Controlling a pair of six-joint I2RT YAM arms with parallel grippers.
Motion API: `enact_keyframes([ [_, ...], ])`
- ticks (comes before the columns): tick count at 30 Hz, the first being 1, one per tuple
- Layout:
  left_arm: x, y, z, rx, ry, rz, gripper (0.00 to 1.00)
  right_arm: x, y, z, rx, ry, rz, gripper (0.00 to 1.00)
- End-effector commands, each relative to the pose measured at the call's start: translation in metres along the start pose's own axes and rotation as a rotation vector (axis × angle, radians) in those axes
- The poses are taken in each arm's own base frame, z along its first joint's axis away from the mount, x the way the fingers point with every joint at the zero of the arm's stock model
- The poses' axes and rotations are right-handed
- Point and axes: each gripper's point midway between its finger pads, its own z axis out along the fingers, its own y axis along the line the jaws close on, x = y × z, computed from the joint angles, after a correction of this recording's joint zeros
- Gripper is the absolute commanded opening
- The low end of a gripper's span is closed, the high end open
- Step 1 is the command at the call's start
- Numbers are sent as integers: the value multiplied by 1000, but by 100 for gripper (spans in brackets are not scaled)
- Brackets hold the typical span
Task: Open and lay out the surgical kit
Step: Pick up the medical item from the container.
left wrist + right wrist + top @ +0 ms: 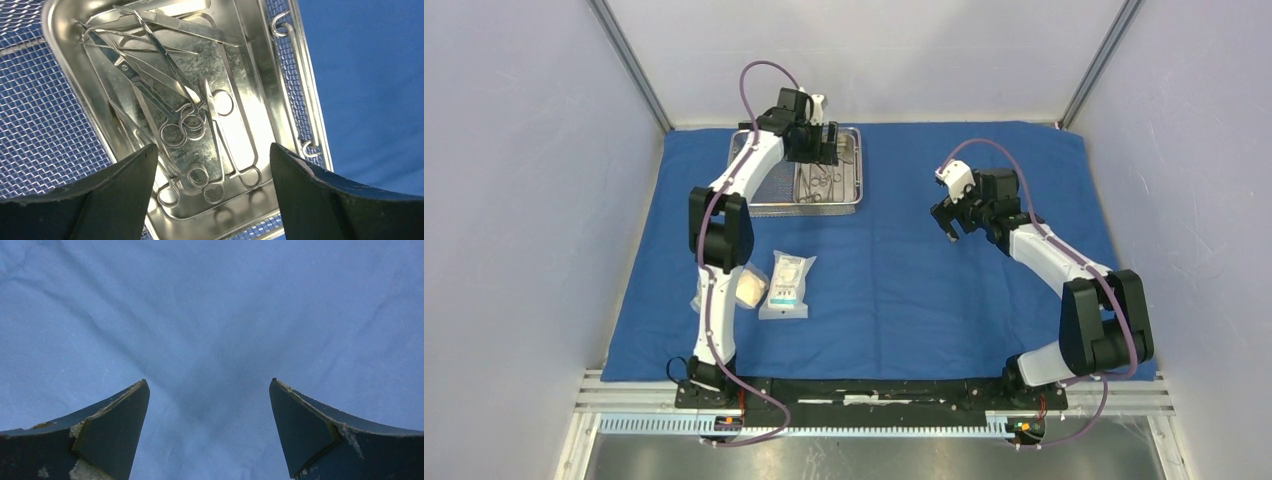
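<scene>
Left gripper [212, 150] wide open, holding nothing, over scissors [129, 74] in the pan [255, 75], inside basket [35, 115]. Right gripper [210, 385] open, empty, above cloth [210, 300]. We judge cloth spread, packets [786, 285] out; pan, scissors left.

Instruments [131, 76] in pan [235, 65], inside basket [40, 115]

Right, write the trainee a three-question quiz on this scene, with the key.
1. True or false: the steel pan sits inside the wire-mesh basket.
2. The left gripper hangs over: A the instruments, B a bottle, C a plate.
3. Fill in: the right gripper hangs with jaws ____ over the blue cloth.
Key: 1 true; 2 A; 3 open.
</scene>
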Motion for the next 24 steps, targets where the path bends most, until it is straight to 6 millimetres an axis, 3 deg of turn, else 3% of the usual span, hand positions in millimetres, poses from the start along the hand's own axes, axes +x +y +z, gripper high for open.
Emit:
enact_keyframes([
  [1,-1,-5,11,-46,13,-14,85,-1,-3,2,1,-5,-21,98],
  [11,30,7,43,-111,103,-11,69,6,0,4,-11,13,-30,98],
  [19,50,-2,60,-78,156,-15,61,7,-3,4,1,20,-35,98],
  [24,61,2,68,-114,181,-3,55,8,-4,5,3,26,-37,98],
])
